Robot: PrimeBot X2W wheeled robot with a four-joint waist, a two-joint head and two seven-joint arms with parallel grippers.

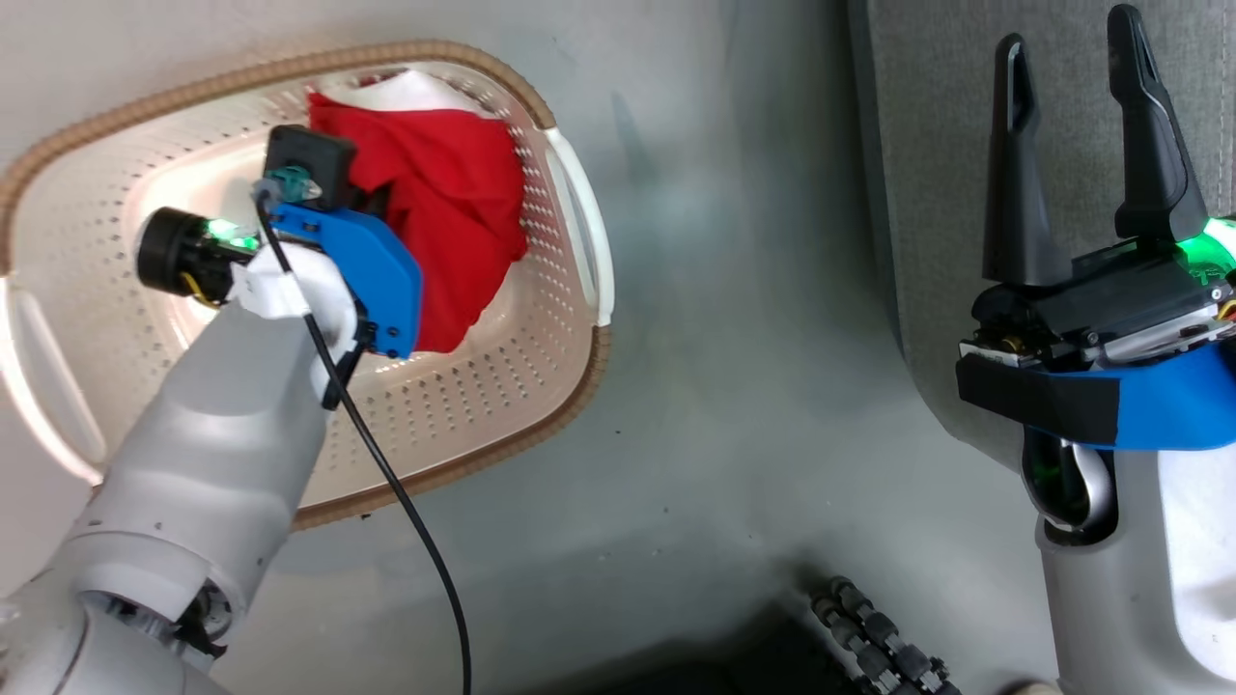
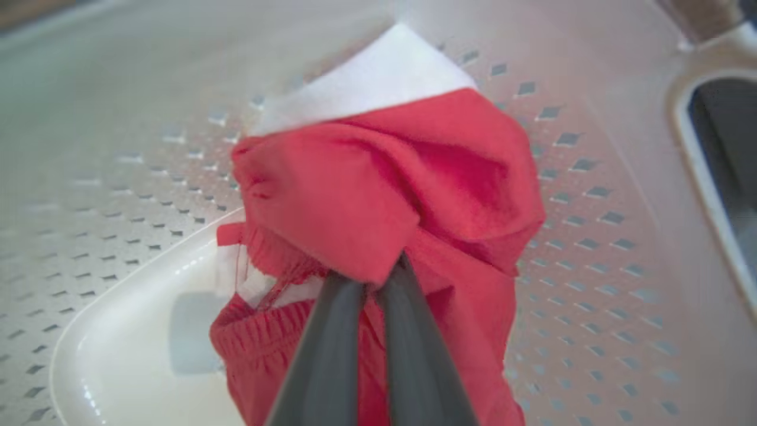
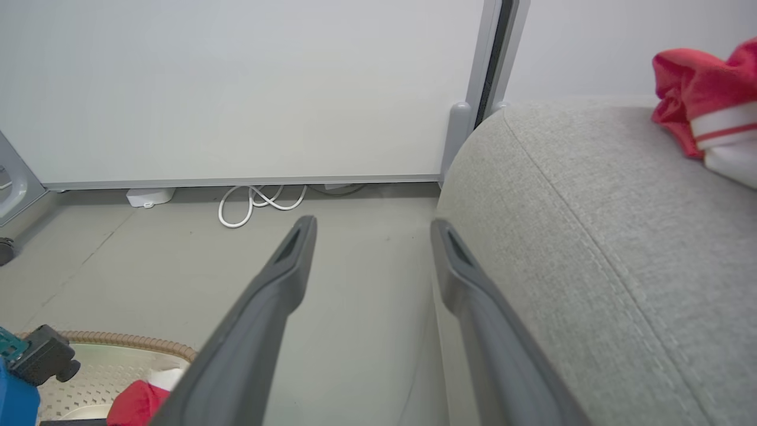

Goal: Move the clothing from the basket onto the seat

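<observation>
Down inside the oval cream-white perforated plastic basket [image 1: 502, 386] with its brown woven-look rim, the left gripper [image 2: 384, 272] has its two long dark jaws clenched on a fold of a bright red soft fabric garment with a white part [image 2: 378, 195]. The jaws meet at their tips with the cloth pinched between them. The red garment bunches up around the pinch, and its white part shows at the far side against the basket's wall. In the head view it sits by the basket's white side handle [image 1: 601, 270], and the pale left forearm reaches in over the rim nearest the robot, with a black cable [image 1: 406, 502] trailing from the wrist across that rim.

The large grey fabric-upholstered seat [image 3: 591, 236] with rounded edges stands to the right of the basket, with a strip of bare grey floor [image 1: 734, 338] between them. The right gripper [image 1: 1067, 58] hovers outside the basket by the seat's edge, its jaws released and spread with nothing between them. Well apart from the basket, on top of the seat, lies a striped garment [image 3: 704, 100], bright red with a white band. Beyond the basket, a looped white cable [image 3: 260, 204] lies on the floor.
</observation>
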